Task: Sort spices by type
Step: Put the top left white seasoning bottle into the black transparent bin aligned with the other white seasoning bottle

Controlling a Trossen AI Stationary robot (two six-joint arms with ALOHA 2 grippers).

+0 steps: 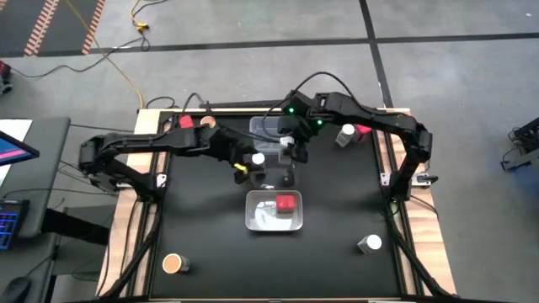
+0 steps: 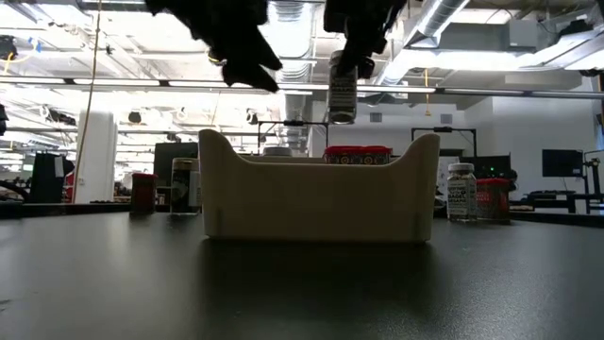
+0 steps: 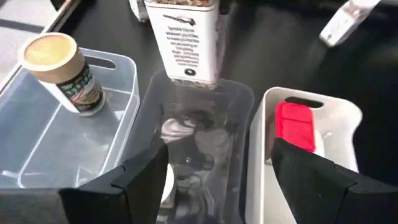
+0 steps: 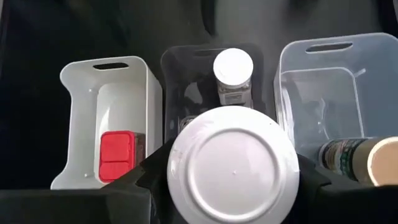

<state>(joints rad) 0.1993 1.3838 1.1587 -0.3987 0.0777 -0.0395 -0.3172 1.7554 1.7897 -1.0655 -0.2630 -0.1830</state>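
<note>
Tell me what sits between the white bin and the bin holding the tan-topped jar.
A clear bin holding one white-topped jar, seen in the right wrist view.

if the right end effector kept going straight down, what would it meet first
Probably the middle clear bin: the right end effector, shut on a white-topped jar, hangs over it. Another white-topped jar there may be just off the line.

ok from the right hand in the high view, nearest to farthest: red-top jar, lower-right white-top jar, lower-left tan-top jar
From the right hand:
1. red-top jar, in the white bin just below it
2. white-top jar, lower right
3. tan-top jar, lower left
</note>
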